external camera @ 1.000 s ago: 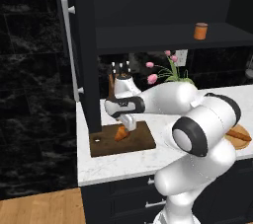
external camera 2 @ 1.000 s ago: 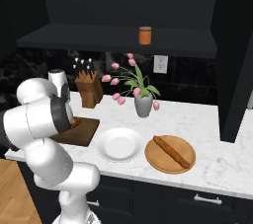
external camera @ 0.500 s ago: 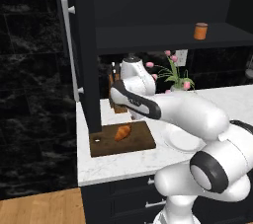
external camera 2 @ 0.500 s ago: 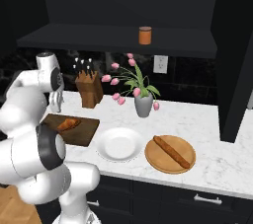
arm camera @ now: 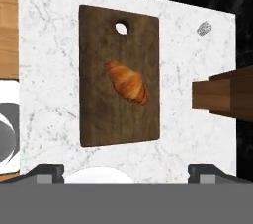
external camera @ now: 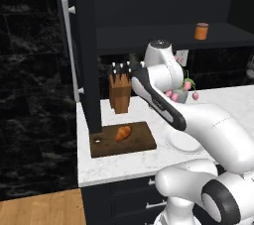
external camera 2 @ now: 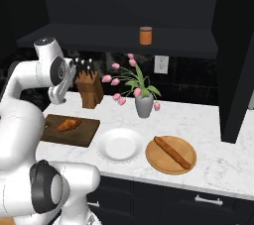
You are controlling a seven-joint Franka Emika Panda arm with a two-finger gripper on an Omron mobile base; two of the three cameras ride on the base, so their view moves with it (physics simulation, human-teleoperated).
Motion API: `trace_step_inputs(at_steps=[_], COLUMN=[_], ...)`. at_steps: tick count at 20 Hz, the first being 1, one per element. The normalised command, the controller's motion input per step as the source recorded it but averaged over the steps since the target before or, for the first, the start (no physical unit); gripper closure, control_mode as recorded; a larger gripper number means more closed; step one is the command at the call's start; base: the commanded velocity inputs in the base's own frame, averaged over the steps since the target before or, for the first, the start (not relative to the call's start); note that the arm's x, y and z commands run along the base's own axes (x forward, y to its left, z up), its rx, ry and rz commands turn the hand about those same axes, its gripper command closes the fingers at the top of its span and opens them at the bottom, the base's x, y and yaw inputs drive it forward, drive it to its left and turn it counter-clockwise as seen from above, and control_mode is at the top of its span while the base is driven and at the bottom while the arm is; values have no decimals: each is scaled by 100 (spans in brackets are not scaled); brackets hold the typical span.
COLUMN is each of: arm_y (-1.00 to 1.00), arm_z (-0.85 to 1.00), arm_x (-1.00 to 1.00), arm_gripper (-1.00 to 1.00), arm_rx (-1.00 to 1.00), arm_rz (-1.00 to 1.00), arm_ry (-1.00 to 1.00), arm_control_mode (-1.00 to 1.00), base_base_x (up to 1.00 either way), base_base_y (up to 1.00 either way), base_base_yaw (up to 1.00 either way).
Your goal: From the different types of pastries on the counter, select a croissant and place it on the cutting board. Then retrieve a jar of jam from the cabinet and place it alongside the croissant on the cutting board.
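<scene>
I see gripper [arm camera: 126, 171] spread wide, holding nothing, high over cutting board [arm camera: 99, 119]; croissant [arm camera: 127, 81] lies on board directly below; jam jar [external camera: 201, 31] on shelf above.

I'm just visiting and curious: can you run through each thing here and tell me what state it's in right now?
Croissant: lying on the cutting board, let go.
Cutting board: flat on the counter, holding just the croissant.
Jam jar: upright on the cabinet shelf, not fetched.
Gripper: open, empty, above the board.
Baguette: lying on the round board.
Plate: empty.
Tulip vase: upright.
Knife block: upright, knives in.
</scene>
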Motion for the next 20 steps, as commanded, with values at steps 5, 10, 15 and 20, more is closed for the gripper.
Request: trace_step_inputs(at_steps=[5,10,15,20], arm_y=[-47,-27,-18,-25], arm_z=[95,100,97,85], arm_x=[0,0,0,0], arm_gripper=[-100,-100,-100,-100], arm_rx=[2,-2,-6,-5], arm_rz=[-25,-14,3,5], arm_ry=[-30,-44,-42,-38], arm_control_mode=[-100,-100,-100,-100], base_base_x=[0,0,0,0], base_base_y=[0,0,0,0], base_base_yaw=[0,0,0,0])
